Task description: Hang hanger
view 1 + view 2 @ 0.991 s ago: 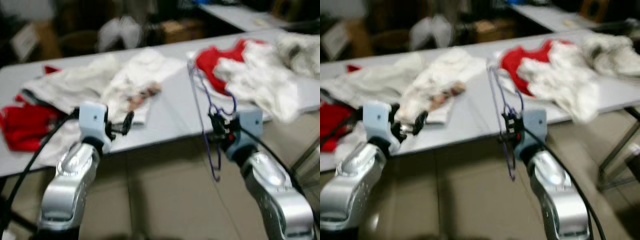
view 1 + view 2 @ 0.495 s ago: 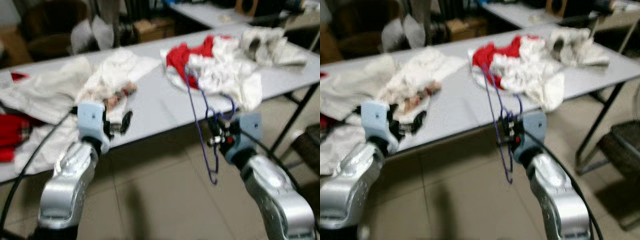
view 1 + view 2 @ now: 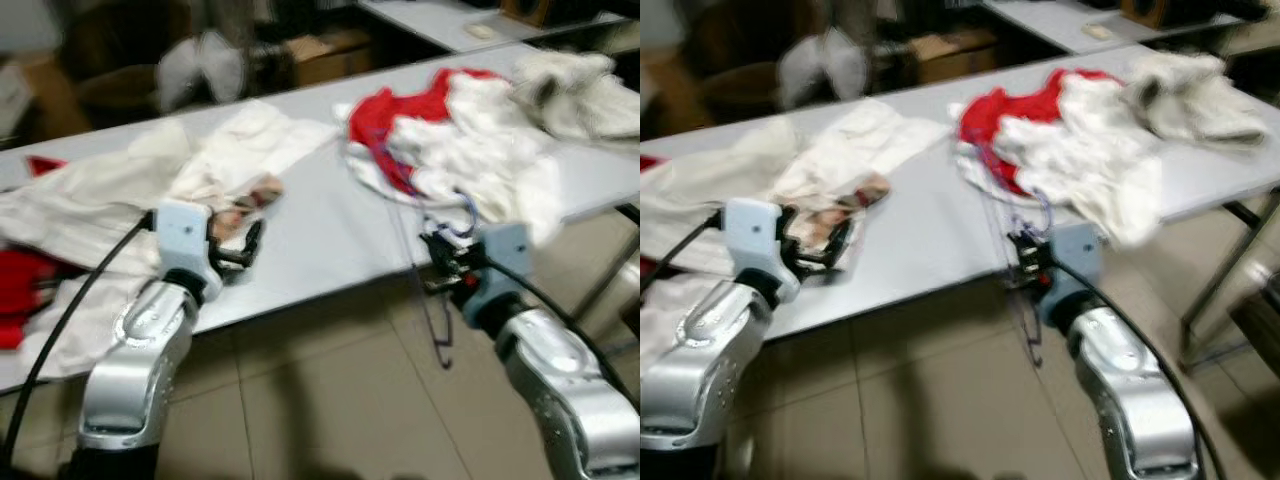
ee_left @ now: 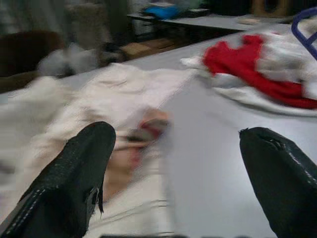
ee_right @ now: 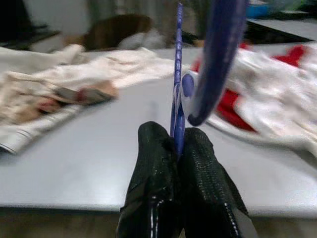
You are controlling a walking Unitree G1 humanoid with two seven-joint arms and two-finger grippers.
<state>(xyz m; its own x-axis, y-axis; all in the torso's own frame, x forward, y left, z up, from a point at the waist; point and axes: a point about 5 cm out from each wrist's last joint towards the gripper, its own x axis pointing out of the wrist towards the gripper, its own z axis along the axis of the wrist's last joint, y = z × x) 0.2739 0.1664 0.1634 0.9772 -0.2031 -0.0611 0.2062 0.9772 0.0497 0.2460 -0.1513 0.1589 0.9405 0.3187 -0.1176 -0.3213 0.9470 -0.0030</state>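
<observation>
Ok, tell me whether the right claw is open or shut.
Shut. The right claw has its two black fingers pressed together on the thin blue wire hanger, which rises from between them.

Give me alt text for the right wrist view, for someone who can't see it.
The right end effector is shut on a thin blue hanger, whose hook curls above the black fingers. Beyond lies a grey table with a white and red clothes pile and pale crumpled garments.

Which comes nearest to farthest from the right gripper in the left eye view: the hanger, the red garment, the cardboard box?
1. Blue hanger, pinched in the right gripper.
2. Red garment, on the table beyond it.
3. Cardboard box, behind the table.
</observation>
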